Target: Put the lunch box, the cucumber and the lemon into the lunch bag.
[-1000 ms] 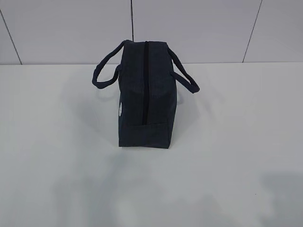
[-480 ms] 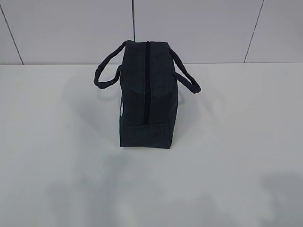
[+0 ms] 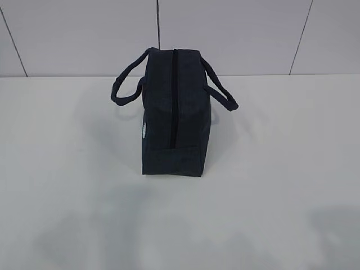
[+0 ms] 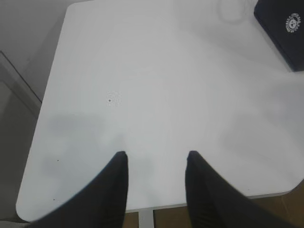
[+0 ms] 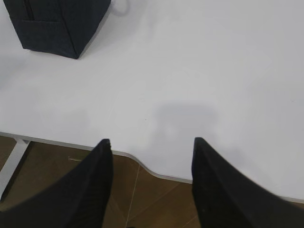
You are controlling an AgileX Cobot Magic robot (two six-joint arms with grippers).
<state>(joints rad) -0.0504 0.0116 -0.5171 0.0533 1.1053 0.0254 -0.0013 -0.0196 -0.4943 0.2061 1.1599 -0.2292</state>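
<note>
Barely shifted since before: lunch bag (image 3: pixel 173 115) upright mid-bench (image 3: pixel 281 169), zipper closed. Left end effector (image 4: pixel 156 159) and right end effector (image 5: pixel 151 145) parted, empty, hovering back. Food items unseen.

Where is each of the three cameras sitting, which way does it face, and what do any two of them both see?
Exterior view: in front of the table, angled down at the lunch bag; no robot parts show.
Left wrist view: above the left part of the table's near edge, looking down; the left gripper with open jaws shows.
Right wrist view: above the table's near edge, looking down; the right gripper with open jaws shows.
Shared: all three see the lunch bag and table.
</note>
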